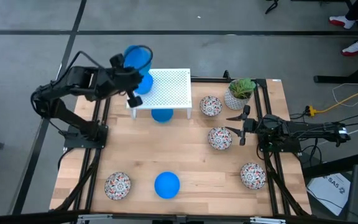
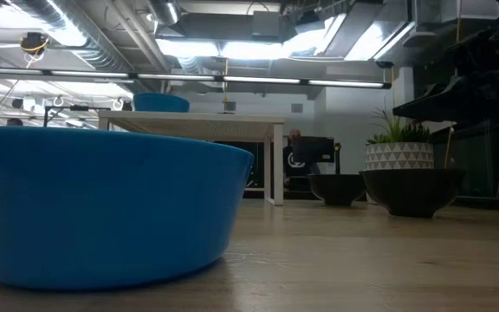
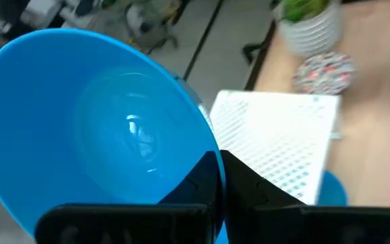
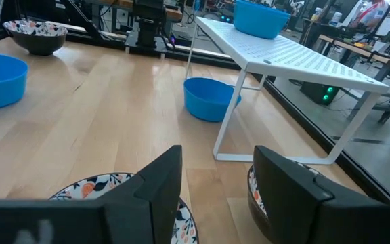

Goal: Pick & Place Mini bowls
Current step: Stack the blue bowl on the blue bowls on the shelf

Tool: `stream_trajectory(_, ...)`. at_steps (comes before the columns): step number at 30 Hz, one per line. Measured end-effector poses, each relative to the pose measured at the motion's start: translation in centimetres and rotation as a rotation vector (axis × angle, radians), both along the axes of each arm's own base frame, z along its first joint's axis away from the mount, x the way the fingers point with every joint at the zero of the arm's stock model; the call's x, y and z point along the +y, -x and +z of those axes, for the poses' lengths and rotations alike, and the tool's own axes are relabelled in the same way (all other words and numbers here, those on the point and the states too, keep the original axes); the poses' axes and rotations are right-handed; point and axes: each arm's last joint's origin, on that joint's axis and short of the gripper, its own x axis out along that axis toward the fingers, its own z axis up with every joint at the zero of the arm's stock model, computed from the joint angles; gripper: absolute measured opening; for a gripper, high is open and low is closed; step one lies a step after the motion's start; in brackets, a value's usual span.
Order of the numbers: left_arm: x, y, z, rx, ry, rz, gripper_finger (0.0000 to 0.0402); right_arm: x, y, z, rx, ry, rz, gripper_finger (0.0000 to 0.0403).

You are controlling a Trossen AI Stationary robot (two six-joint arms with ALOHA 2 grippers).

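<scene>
Left pincer grips blue bowl beyond rack's edge.

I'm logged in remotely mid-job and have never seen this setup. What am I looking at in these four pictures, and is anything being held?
Two dark robot arms work at a wooden table. The overhead picture shows everything; the low one looks level across the tabletop; the other two come from cameras on each wrist.

The left gripper is shut on a blue bowl, lifted over the far left end of a white perforated rack. Another blue bowl sits on the rack, one under it, and one near the front edge.

The right gripper is open, holding nothing, beside a floral bowl. Three more floral bowls and a potted plant also stand on the table.
</scene>
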Motion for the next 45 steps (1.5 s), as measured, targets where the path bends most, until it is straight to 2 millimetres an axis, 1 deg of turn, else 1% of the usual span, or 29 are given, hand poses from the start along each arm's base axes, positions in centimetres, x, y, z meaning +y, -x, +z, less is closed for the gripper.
stream_trajectory(6, 3.0, -0.7, -0.7, 0.049, 0.015, 0.114, 0.0003, 0.0, 0.0, 0.0, 0.0, 0.0, 0.0, 0.0182)
stream_trajectory(11, 5.5, -1.5, -1.7, 0.05, 0.161, 0.114, 0.0003, 0.0, 0.0, 0.0, 0.0, 0.0, 0.0, 0.0182)
stream_trajectory(15, 6.9, -1.9, -2.6, 0.078, 0.238, 0.123, 0.0003, 0.0, 0.0, 0.0, 0.0, 0.0, 0.0, 0.0182)
stream_trajectory(22, 8.2, -2.6, -4.9, 0.242, 0.378, 0.161, 0.0003, 0.0, 0.0, 0.0, 0.0, 0.0, 0.0, 0.0182)
stream_trajectory(26, 8.6, -3.5, -6.1, 0.311, 0.413, 0.175, 0.0003, 0.0, 0.0, 0.0, 0.0, 0.0, 0.0, 0.0182)
stream_trajectory(32, 9.4, -5.3, -7.8, 0.4, 0.431, 0.154, 0.0003, 0.0, 0.0, 0.0, 0.0, 0.0, 0.0, 0.0182)
stream_trajectory(38, 10.9, -6.2, -9.8, 0.508, 0.504, 0.162, 0.0003, 0.0, 0.0, 0.0, 0.0, 0.0, 0.0, 0.0182)
stream_trajectory(45, 12.6, -5.2, -10.7, 0.508, 0.579, 0.2, 0.0003, 0.0, 0.0, 0.0, 0.0, 0.0, 0.0, 0.0182)
